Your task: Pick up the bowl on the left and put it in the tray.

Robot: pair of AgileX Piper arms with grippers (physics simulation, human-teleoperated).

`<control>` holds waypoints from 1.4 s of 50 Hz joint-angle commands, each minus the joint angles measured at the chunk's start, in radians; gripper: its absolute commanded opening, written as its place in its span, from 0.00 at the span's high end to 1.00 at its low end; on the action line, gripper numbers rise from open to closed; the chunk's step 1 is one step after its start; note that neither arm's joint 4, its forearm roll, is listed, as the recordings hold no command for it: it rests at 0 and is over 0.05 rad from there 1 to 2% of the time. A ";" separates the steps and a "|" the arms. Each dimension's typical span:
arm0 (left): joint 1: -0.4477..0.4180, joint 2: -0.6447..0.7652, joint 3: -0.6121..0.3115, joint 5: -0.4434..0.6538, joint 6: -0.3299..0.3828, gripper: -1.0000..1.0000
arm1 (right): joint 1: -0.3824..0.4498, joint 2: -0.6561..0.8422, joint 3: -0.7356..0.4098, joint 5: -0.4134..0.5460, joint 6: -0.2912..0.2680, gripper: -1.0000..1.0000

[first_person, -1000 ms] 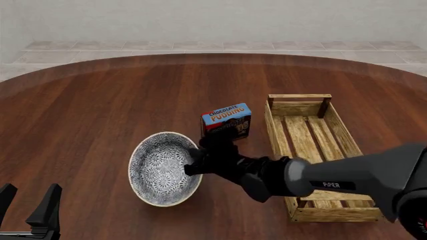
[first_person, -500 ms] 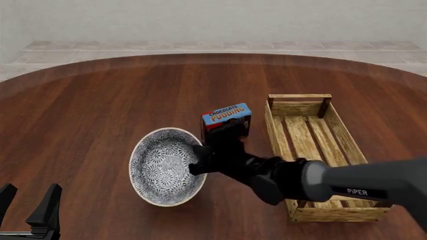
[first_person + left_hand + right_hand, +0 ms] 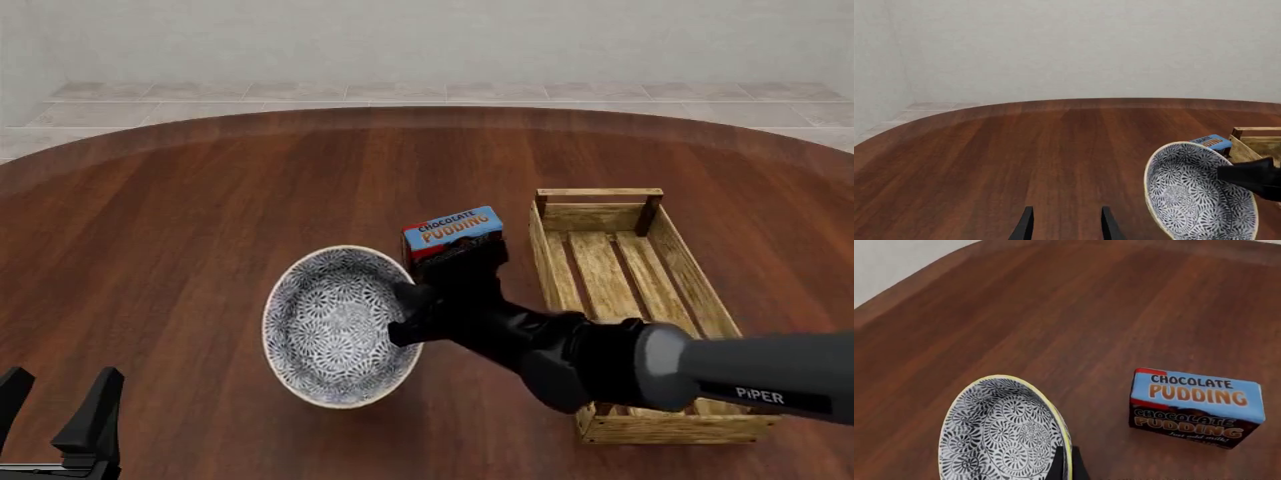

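Observation:
The blue-and-white patterned bowl [image 3: 334, 325] hangs above the table, tilted with its inside facing up and left. My right gripper [image 3: 408, 318] is shut on its right rim; the bowl [image 3: 1004, 432] fills the lower part of the right wrist view with a dark fingertip [image 3: 1057, 465] on the rim. In the left wrist view the bowl [image 3: 1197, 192] shows tilted at the right. The wooden slat tray [image 3: 638, 300] lies to the right of the bowl. My left gripper [image 3: 54, 415] rests open at the near left corner, its fingers [image 3: 1026, 225] apart over bare wood.
A blue-topped chocolate pudding box [image 3: 451, 240] stands just behind the right gripper, between bowl and tray; it also shows as the box [image 3: 1195, 405] in the right wrist view. The round wooden table [image 3: 200, 200] stretches far to the left and back.
The right gripper has lifted the bowl off the table, carrying it slightly up and toward the right. The bowl has stayed tilted about the same. The left arm has not moved.

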 commanded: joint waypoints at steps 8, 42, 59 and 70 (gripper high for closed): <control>0.000 0.000 0.000 0.000 0.000 0.00 | -0.008 -0.072 0.030 0.004 -0.004 1.00; 0.000 0.000 0.000 0.000 0.000 0.00 | 0.006 -0.264 0.066 0.085 -0.012 1.00; 0.000 0.000 0.000 0.000 0.000 0.00 | -0.063 -0.319 0.064 0.149 0.022 1.00; 0.000 0.000 0.000 0.000 0.000 0.00 | -0.075 -0.375 0.070 0.186 0.035 1.00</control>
